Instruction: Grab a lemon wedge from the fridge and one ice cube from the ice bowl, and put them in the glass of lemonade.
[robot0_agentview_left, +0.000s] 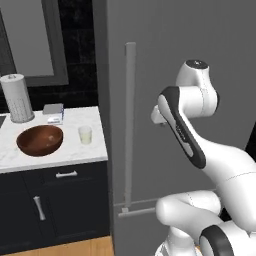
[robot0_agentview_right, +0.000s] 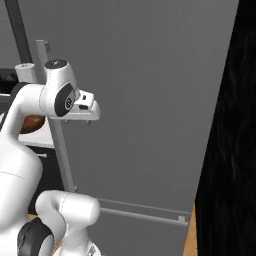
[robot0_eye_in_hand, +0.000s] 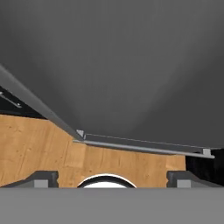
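1. Tall grey matte fridge (robot0_agentview_left: 170, 100) door closed; long vertical bar handle (robot0_agentview_left: 129, 125) free.
2. Left base view: reddish-brown wooden ice bowl (robot0_agentview_left: 40, 140) near small clear glass of lemonade (robot0_agentview_left: 85, 134) on white counter (robot0_agentview_left: 55, 155).
3. Hand view: two-finger gripper (robot0_eye_in_hand: 111, 178) spread wide, empty, above wooden floor (robot0_eye_in_hand: 35, 144).

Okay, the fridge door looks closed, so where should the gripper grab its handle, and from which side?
Probably mid-height on the fridge's long vertical bar handle, coming straight at the door front. The bar stands off the door on end brackets, leaving a gap behind it, so the open gripper would likely straddle it with fingers left and right.
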